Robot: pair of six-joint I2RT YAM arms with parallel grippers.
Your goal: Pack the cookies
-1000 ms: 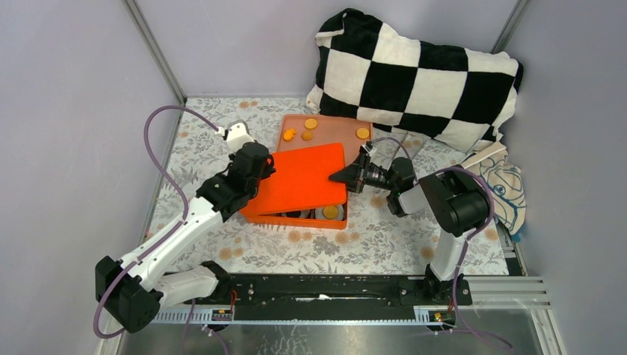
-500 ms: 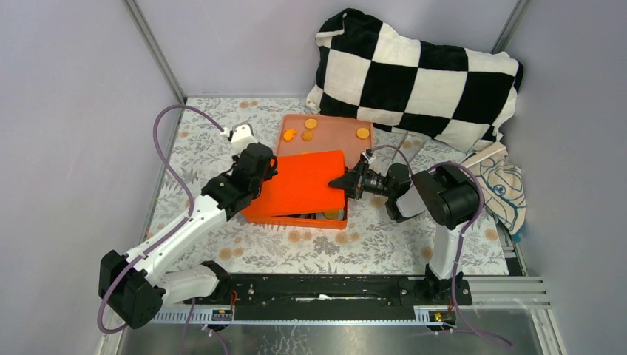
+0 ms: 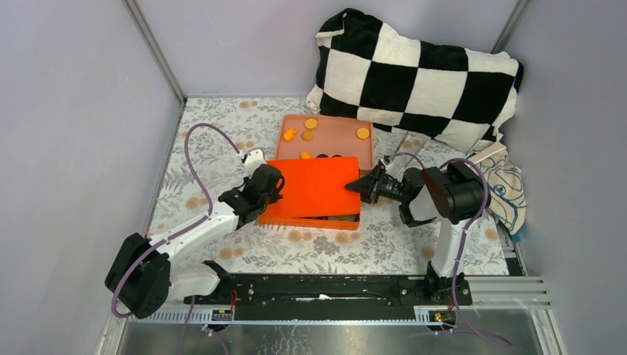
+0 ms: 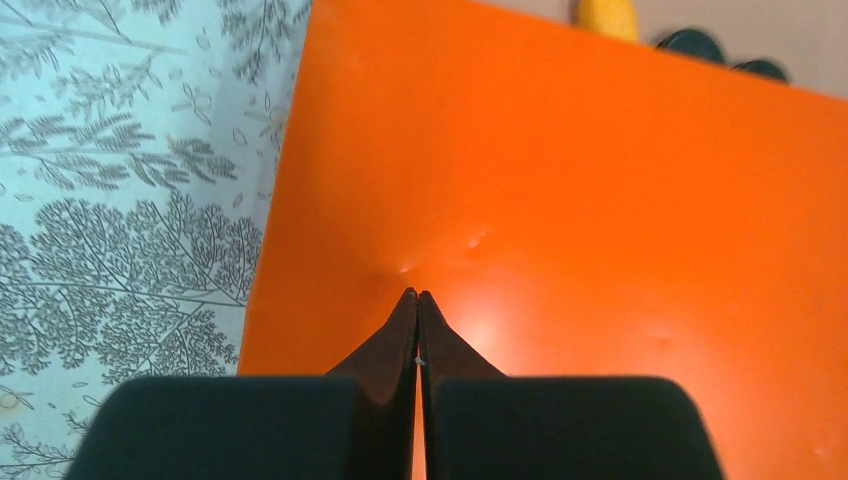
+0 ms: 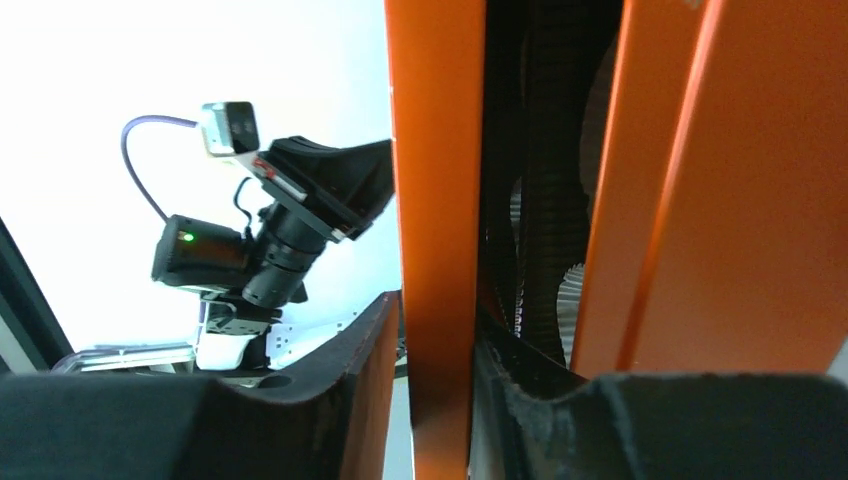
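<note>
Top external, near to far: left gripper (image 3: pixel 268 185) has its fingers pressed together, tips bearing down on the orange lid (image 3: pixel 314 188) near its left edge. Right gripper (image 3: pixel 364 185) pinches the lid's right edge. Lid covers the box (image 3: pixel 310 220) but looks unseated, with a dark gap at near right. Box contents are mostly hidden. Loose cookies (image 3: pixel 310 123) lie in the pink tray (image 3: pixel 336 140) behind, a few just past the lid's far edge.

Risks:
- One-sided push from the left skews the lid.
- An early release on the right drops it crooked.
- The box gets closed with cookies left out.
</note>
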